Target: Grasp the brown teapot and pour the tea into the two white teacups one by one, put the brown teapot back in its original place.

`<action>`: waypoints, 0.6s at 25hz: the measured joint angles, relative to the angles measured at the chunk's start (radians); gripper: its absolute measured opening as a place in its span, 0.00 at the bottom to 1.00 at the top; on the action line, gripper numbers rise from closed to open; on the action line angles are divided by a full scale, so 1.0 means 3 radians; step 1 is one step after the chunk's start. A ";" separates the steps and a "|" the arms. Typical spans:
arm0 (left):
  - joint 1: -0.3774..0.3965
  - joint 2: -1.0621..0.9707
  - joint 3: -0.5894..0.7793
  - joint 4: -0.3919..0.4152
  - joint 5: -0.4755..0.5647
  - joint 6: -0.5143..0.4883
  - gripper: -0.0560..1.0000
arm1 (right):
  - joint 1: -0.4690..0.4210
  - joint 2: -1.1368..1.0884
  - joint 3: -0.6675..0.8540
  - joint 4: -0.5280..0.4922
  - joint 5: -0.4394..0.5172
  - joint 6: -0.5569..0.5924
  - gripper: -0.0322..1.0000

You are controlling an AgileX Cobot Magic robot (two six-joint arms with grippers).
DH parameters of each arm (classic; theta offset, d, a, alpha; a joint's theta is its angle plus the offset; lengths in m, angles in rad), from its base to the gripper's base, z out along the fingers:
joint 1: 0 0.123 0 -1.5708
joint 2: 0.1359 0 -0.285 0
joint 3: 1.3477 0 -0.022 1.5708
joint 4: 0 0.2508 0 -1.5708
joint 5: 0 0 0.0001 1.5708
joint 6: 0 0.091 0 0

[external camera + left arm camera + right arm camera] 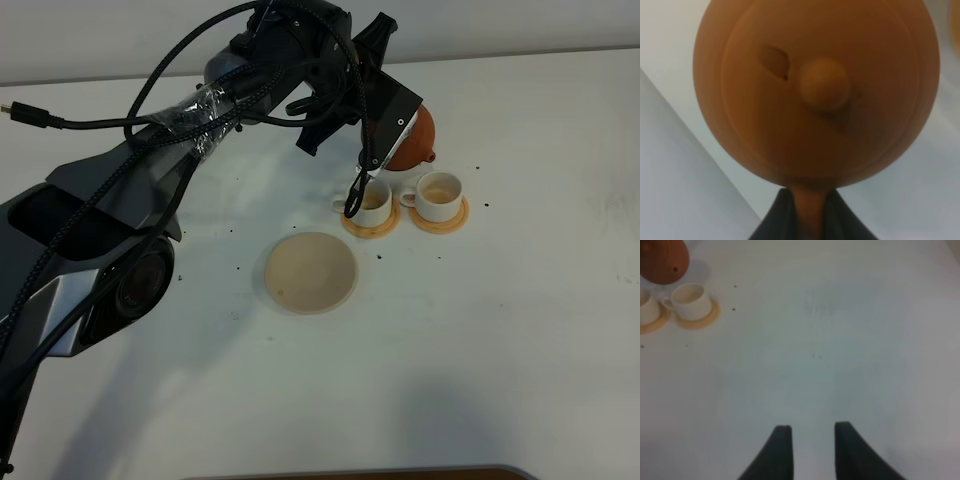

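Observation:
The brown teapot (416, 138) hangs tilted in the air just behind the two white teacups, its short spout low and close to the right teacup (439, 194). The left teacup (373, 201) is partly hidden by a dangling cable. Each cup stands on an orange coaster (444, 218). My left gripper (809, 212) is shut on the teapot's loop handle, and the lid (825, 85) fills the left wrist view. The beige wooden disc (311, 272) lies bare in front of the cups. My right gripper (812, 442) is open and holds nothing, far from the teapot (662, 260) and teacup (690, 301).
The left arm (150, 170) with its black cables stretches from the left edge across the back of the white table (520, 330). Small dark specks dot the table around the cups and the disc.

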 joint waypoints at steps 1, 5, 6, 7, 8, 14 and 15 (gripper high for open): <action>-0.0004 0.0000 0.0000 0.0004 -0.0007 0.0021 0.19 | 0.0000 0.0000 0.0000 0.0000 0.0000 0.0000 0.26; -0.0021 0.0000 0.0000 0.0060 -0.0056 0.0095 0.19 | 0.0000 0.0000 0.0000 0.0000 0.0000 0.0000 0.26; -0.0021 0.0000 0.0000 0.0077 -0.0069 0.0123 0.19 | 0.0000 0.0000 0.0000 0.0000 0.0000 0.0000 0.26; -0.0021 0.0000 0.0000 0.0085 -0.0076 0.0148 0.19 | 0.0000 0.0000 0.0000 0.0000 0.0000 0.0000 0.26; -0.0021 0.0000 0.0000 0.0088 -0.0076 0.0169 0.19 | 0.0000 0.0000 0.0000 0.0000 0.0000 0.0000 0.26; -0.0021 0.0000 0.0000 0.0095 -0.0127 0.0283 0.19 | 0.0000 0.0000 0.0000 0.0000 0.0000 0.0000 0.26; -0.0021 0.0000 0.0000 0.0095 -0.0133 0.0306 0.19 | 0.0000 0.0000 0.0000 0.0000 0.0000 0.0000 0.26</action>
